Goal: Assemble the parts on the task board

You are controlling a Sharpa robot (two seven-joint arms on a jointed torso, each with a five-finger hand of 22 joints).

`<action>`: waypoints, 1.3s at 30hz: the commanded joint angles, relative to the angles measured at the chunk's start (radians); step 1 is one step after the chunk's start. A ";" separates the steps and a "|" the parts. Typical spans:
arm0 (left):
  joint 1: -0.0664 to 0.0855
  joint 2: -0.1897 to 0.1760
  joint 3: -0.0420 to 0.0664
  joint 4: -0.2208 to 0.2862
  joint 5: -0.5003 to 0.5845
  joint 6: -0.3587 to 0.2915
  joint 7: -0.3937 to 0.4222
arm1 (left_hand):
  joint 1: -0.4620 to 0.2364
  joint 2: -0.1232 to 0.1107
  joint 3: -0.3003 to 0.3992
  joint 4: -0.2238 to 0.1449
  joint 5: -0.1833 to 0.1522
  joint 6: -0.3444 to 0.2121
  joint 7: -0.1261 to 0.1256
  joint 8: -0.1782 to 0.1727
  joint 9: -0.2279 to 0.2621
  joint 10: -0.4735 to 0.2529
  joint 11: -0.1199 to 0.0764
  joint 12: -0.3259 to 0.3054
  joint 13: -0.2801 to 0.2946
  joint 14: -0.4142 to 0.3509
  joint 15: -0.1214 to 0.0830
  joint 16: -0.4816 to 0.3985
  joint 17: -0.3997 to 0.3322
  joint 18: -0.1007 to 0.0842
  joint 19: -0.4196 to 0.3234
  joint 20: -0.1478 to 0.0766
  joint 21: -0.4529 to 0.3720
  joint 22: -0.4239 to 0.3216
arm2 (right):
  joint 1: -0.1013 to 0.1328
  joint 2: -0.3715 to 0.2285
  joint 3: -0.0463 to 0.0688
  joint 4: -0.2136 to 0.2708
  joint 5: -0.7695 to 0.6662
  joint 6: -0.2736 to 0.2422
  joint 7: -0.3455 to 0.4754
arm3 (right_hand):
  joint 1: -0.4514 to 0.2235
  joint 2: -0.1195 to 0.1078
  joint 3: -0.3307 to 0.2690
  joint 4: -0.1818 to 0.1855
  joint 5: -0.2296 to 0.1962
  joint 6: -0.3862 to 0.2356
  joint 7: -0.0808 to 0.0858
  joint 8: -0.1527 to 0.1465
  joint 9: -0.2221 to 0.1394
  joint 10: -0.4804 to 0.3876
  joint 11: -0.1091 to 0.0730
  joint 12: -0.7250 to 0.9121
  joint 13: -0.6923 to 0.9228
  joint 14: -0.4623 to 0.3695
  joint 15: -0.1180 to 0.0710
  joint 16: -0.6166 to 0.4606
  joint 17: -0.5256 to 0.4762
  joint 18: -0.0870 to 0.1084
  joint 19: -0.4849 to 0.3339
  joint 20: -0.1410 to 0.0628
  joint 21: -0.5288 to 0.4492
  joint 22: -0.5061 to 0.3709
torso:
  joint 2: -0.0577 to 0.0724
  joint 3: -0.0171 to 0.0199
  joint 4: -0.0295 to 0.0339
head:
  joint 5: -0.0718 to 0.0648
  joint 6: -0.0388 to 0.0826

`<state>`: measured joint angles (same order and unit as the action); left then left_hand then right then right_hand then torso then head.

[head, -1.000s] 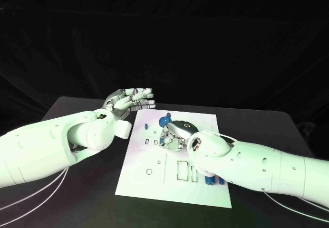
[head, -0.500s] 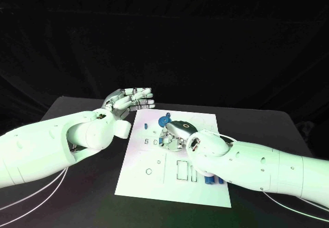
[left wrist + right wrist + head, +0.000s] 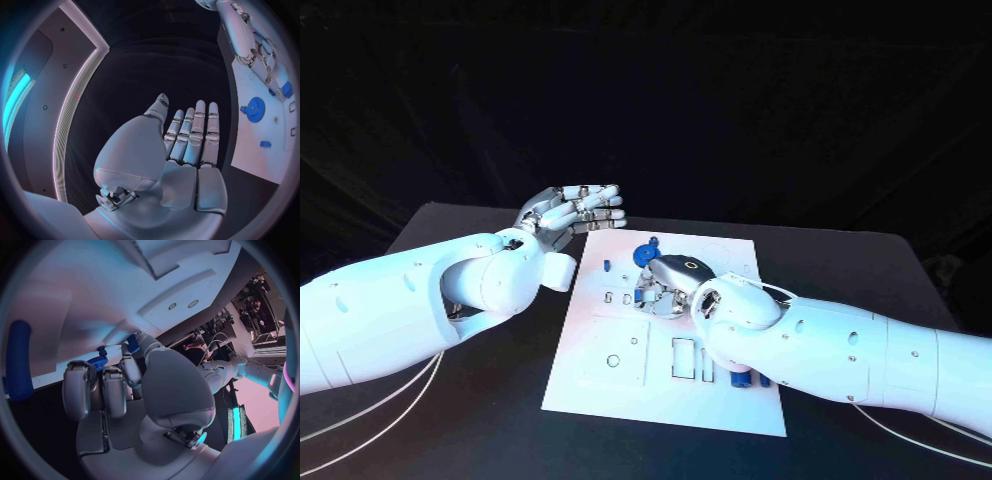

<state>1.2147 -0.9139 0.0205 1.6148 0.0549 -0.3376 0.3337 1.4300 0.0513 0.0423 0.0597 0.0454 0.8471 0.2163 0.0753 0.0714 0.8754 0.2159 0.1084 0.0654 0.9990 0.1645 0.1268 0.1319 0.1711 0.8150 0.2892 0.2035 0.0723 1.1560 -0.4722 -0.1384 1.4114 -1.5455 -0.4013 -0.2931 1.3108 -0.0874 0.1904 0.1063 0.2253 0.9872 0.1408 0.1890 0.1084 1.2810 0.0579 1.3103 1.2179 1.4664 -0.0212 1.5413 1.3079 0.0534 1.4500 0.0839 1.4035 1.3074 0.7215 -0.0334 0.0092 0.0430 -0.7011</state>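
So the small blue block (image 3: 97, 361) sits right at the right hand's (image 3: 672, 283) fingertips, over the middle of the white task board (image 3: 632, 385). The fingers are curled down around it, so I'd call that a pinch, though the head view hides the contact. Compared with a second ago, basically nothing has moved: the hand is still hunched over the same spot. My guess is it's fiddling the block onto its seat, not carrying it.

A blue gear (image 3: 646, 254) stands at the board's upper centre, and some blue pegs (image 3: 741, 379) lie lower right.

The left hand (image 3: 568, 212) hovers upper left off the board; its wrist view shows flat, spread fingers holding nothing. The right wrist view adds a long blue peg (image 3: 19, 360) at its left edge.
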 commanded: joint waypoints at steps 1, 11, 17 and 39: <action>0.001 0.002 0.001 0.001 0.001 0.019 0.004 | 0.004 -0.001 0.002 -0.001 0.005 0.008 0.049 0.004 0.001 0.000 -0.002 0.005 0.001 0.002 0.000 0.007 -0.001 0.009 0.006 -0.001 -0.004 -0.001 | -0.001 0.000 0.000 0.005 -0.006 -0.004 -0.005 | -0.004 -0.012 -0.007 0.000 -0.008 -0.013 0.002 -0.009 -0.003 -0.012 0.002 -0.011 -0.008 0.088 0.009 -0.005 0.193 -0.004 -0.003 0.008 -0.006 0.095 | 0.001 0.0002 0.0005 | 0.000 0.000; 0.001 0.001 0.001 0.002 0.001 0.016 0.007 | -0.003 -0.001 0.002 0.001 0.005 0.008 0.049 0.003 0.001 -0.002 -0.001 0.007 0.001 0.001 0.000 0.007 -0.002 0.009 0.007 -0.001 -0.005 -0.002 | -0.001 -0.005 0.000 0.020 -0.011 -0.034 -0.015 | -0.041 -0.057 -0.059 0.039 -0.058 -0.066 0.022 -0.033 -0.014 -0.070 0.023 -0.051 -0.058 0.085 0.026 -0.011 0.182 0.002 -0.019 0.025 -0.031 0.078 | 0.000 -0.0003 -0.0002 | 0.001 -0.002; 0.001 0.001 0.001 -0.004 -0.022 0.007 -0.006 | -0.014 -0.014 -0.004 0.001 0.004 0.019 0.037 0.009 0.003 0.015 -0.011 0.021 0.003 0.012 -0.007 0.014 0.000 0.011 0.016 -0.003 0.000 0.000 | 0.000 -0.037 0.000 0.059 -0.009 -0.102 -0.010 | -0.037 -0.082 -0.083 0.080 -0.061 -0.090 0.030 -0.041 -0.016 -0.082 0.030 -0.054 -0.066 0.082 0.032 -0.017 0.172 0.005 -0.025 0.032 -0.043 0.070 | -0.002 0.0002 -0.0011 | 0.001 -0.001; 0.011 0.038 0.000 -0.114 -0.758 0.264 -0.594 | -0.165 -0.058 -0.154 0.167 0.011 0.281 -0.145 0.174 0.130 0.458 -0.216 0.470 0.334 0.531 -0.225 1.300 1.224 -0.020 0.544 -0.258 0.673 0.485 | 0.153 -0.426 0.019 0.264 0.630 0.002 0.353 | 0.069 -0.021 -0.069 0.096 -0.039 -0.064 0.019 0.007 0.002 -0.217 0.018 -0.181 -0.232 0.027 0.021 -0.167 -0.038 0.059 -0.166 0.024 -0.308 -0.138 | -0.045 0.0188 -0.0281 | 0.022 0.010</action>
<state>1.2207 -0.8824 0.0201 1.5041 -0.4701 -0.1662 -0.0820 1.2708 -0.0035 -0.1061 0.2196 0.0599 1.1313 0.0816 0.2434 0.1931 1.3346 0.0062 0.5543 0.3807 1.4659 -0.0561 1.3900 1.2794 0.1684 1.3490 0.0339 0.8301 0.5066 1.3075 -0.8923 -0.1187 1.6705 -1.0106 -0.4184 0.0134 1.3837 -0.1153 0.1257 0.2039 0.1818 0.9187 0.1606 0.1897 0.1094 1.0582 0.0769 1.1271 0.9851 1.4666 0.0075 1.3711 1.2692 0.1079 1.2776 0.1099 1.0921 1.1689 0.6818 -0.0197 -0.0146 0.0616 -0.6886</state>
